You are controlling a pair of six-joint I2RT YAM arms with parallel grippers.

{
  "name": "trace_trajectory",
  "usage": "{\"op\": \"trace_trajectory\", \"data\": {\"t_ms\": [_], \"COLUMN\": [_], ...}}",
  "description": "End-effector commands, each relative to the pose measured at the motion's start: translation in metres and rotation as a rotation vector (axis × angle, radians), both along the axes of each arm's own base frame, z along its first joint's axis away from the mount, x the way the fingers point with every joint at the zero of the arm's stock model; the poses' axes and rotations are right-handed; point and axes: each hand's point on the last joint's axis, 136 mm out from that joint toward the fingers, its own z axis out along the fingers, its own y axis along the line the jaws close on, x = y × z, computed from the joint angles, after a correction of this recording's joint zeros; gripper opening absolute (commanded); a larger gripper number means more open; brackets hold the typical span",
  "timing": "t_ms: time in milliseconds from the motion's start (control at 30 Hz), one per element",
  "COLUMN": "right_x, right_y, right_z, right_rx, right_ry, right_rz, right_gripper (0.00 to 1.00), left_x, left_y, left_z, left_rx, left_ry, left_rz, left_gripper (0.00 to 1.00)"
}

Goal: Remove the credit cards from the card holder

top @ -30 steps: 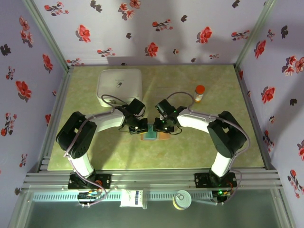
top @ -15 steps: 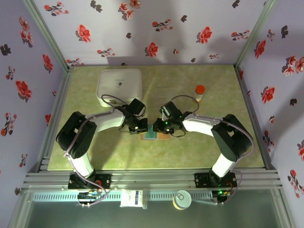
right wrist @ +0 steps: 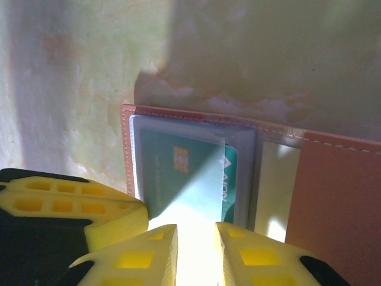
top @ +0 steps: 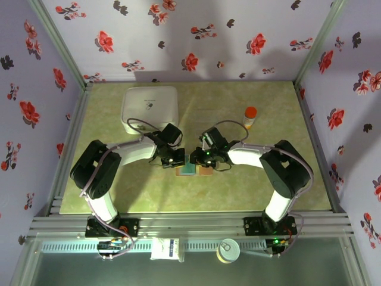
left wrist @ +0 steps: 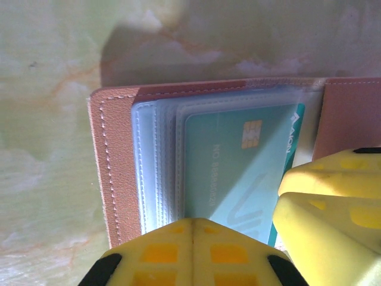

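Left wrist view: card holder (left wrist: 113,179), stitched reddish-brown leather, open flat on marbled tabletop (left wrist: 47,59). Teal chipped credit card (left wrist: 232,167) in glossy clear sleeve, 6 o'clock edge hidden by left gripper (left wrist: 191,232), jaws closed. Right gripper (right wrist: 196,241) jaws narrowly parted; grip lost in glare.

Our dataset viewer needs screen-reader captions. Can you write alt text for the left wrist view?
An open card holder lies on a green table, with a teal card in its clear sleeves. The left gripper, shut, sits at the holder's bottom edge, and the right gripper reaches in at the card's lower right corner.
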Motion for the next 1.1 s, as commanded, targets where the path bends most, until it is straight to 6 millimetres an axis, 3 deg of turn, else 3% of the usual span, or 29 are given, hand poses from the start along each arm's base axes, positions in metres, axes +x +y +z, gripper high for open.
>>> {"op": "trace_trajectory", "data": {"t_ms": [0, 1067], "right_x": [-0.004, 0.002], "right_y": [-0.008, -0.022], "right_z": [-0.013, 0.0], "right_rx": [-0.03, -0.095], "right_ry": [0.039, -0.025], "right_rz": [-0.019, -0.033], "right_gripper": [0.26, 0.26], "left_x": [-0.002, -0.003], "left_y": [0.005, 0.006], "left_z": [0.002, 0.008], "left_rx": [0.04, 0.03], "left_ry": [0.003, -0.004], "left_rz": [-0.003, 0.002], "left_gripper": [0.0, 0.0]}}
